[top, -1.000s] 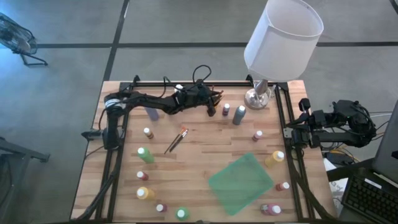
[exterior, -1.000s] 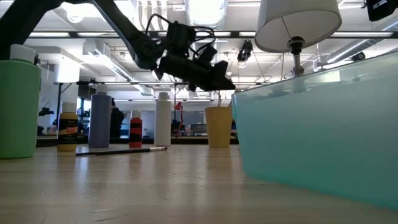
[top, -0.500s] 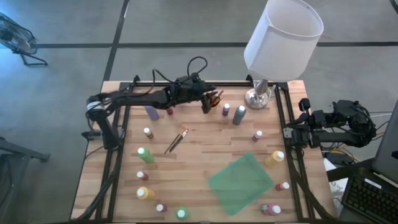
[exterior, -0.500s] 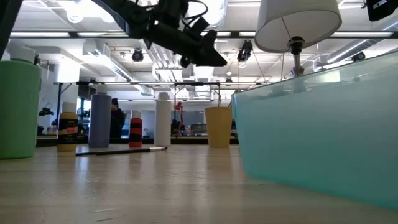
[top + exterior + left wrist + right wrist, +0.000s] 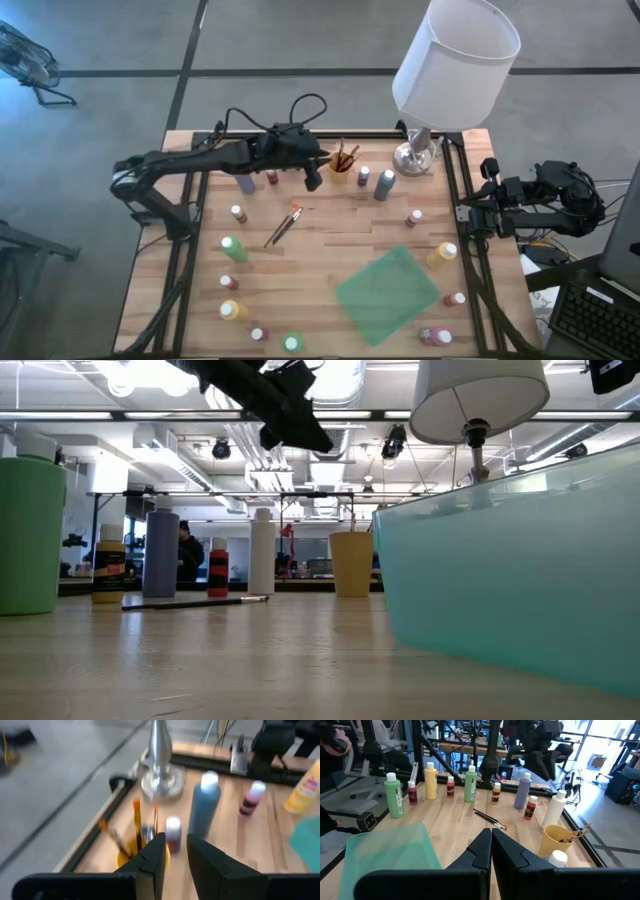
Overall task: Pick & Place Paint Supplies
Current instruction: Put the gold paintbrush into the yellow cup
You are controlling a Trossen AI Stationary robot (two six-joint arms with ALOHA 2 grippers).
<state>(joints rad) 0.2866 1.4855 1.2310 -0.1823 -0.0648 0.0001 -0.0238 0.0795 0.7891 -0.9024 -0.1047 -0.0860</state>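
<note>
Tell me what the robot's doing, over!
Left gripper empty, jaws slightly apart, raised beside the yellow cup of brushes. Right gripper shut, parked off the table's right edge. Two brushes loose mid-table; nothing in the way.

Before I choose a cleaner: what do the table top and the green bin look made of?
Table top: wood, pale planks with visible grain and seams, slightly glossy finish. Green bin: probably plastic, see-through tinted walls with a smooth, slightly frosted look.

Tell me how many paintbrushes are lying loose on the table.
2: the pair of loose brushes lies side by side mid-table, left of centre. More brushes stand in the yellow cup by the far edge; their number is unclear.
</note>
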